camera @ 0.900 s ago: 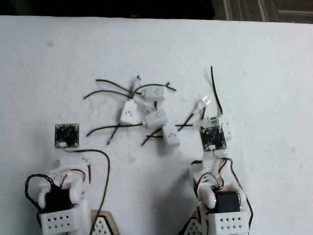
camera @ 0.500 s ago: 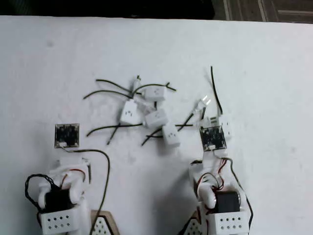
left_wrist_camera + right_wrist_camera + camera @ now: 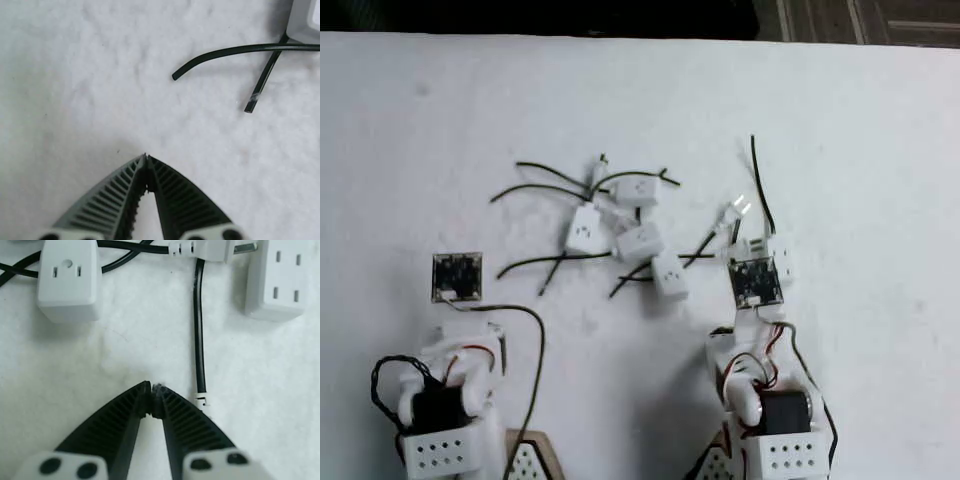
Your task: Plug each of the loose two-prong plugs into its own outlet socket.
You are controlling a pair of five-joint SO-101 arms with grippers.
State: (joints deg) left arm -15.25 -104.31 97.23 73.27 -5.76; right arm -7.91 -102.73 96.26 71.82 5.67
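On the white bench (image 3: pixel 880 130), a white two-prong plug (image 3: pixel 212 249) lies crosswise just ahead of the right end effector (image 3: pixel 151 390), its black cord (image 3: pixel 199 330) running off to the left. Right end effector pressed together, empty. Left end effector (image 3: pixel 146 162) likewise, well apart.

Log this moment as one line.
left gripper: shut, empty | right gripper: shut, empty, black cord close by | outlet block: socket empty

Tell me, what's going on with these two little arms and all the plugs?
Two robot arms sit at a white table, meant to push plugs into sockets. Neither holds anything: the left gripper and right gripper are both shut and empty. White outlet sockets and black cords lie scattered ahead of them, a loose plug near the right gripper.
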